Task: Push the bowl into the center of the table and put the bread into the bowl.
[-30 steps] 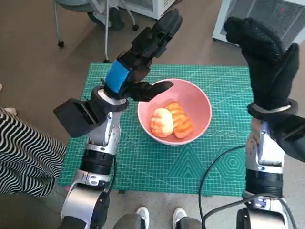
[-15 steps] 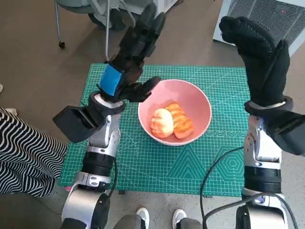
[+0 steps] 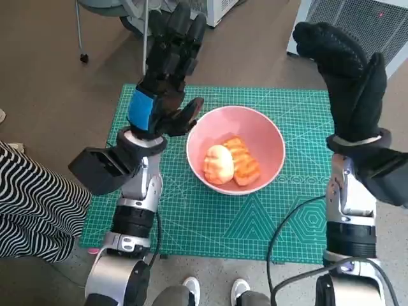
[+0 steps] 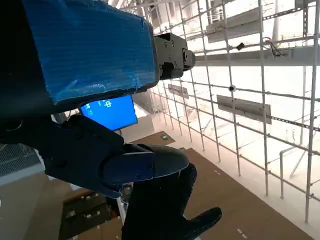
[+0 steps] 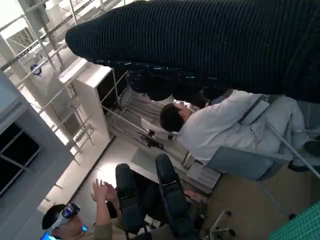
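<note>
A pink bowl [image 3: 268, 137] stands near the middle of the green cutting mat [image 3: 210, 223]. Two pieces of bread lie in it: a pale round bun [image 3: 218, 163] and a striped orange piece [image 3: 240, 159] beside it. My left hand [image 3: 164, 75] is raised above the mat's far left part, just left of the bowl, fingers spread and holding nothing. My right hand [image 3: 347, 80] is lifted high at the right, above the mat's right edge, fingers apart and empty. The left wrist view shows the blue-taped back [image 4: 90, 47] and dark fingers against a steel framework.
A person's striped trouser leg [image 3: 32, 204] is at the left of the table. Chair legs [image 3: 105, 29] stand beyond the far edge and a white appliance [image 3: 357, 19] at the far right. In the right wrist view a person in white [image 5: 220, 127] sits nearby.
My left hand has shifted a little to the left, away from the bowl's rim, fingers now pointing up. The right hand has barely moved. Bowl and bread stay put.
</note>
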Action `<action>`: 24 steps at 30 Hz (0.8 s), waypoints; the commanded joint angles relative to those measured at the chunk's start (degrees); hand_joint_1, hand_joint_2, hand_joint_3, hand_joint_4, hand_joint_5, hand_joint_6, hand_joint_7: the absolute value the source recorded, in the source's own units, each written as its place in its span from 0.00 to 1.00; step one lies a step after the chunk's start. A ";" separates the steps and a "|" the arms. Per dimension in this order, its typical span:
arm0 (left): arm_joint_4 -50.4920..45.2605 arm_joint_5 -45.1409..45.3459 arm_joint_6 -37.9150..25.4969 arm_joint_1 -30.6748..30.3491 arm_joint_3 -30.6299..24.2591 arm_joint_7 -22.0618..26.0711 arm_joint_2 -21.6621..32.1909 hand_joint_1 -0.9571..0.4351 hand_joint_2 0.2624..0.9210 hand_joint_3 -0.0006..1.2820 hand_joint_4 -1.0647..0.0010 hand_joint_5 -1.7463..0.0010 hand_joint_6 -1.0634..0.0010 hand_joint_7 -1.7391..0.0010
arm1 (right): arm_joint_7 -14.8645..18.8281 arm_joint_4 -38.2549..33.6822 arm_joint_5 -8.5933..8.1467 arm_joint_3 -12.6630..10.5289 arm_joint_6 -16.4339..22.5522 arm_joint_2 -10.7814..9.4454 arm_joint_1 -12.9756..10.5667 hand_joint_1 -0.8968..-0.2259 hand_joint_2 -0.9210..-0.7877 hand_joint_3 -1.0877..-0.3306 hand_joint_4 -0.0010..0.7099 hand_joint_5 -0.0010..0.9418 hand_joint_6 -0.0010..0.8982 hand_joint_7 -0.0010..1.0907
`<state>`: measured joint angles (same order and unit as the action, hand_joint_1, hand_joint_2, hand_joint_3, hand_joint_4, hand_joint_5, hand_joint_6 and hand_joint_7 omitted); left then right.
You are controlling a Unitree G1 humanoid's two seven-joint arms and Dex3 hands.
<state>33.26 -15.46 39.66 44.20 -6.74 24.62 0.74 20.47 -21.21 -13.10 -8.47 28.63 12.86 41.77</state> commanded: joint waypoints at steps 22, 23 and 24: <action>0.37 -0.64 0.11 -1.46 -0.68 -0.07 0.87 0.20 1.00 0.33 0.90 0.98 1.00 0.75 | -0.94 -2.17 0.54 0.23 1.25 -1.08 -1.89 0.28 0.00 0.49 0.22 0.00 0.06 0.41; 0.58 -0.83 0.14 -1.42 -0.78 0.11 0.91 0.20 1.00 0.33 0.90 0.98 1.00 0.75 | -0.96 -2.21 0.51 0.18 1.33 -1.06 -1.93 0.28 0.00 0.49 0.22 0.00 0.06 0.41; 0.72 -0.95 0.16 -1.39 -0.86 0.24 0.92 0.20 1.00 0.33 0.90 0.98 1.00 0.75 | -0.96 -2.24 0.50 0.14 1.38 -1.05 -1.95 0.28 0.00 0.49 0.22 0.00 0.06 0.41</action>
<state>33.27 -15.88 39.49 43.50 -7.28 24.38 1.46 19.78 -22.59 -13.09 -8.29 30.00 12.24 41.47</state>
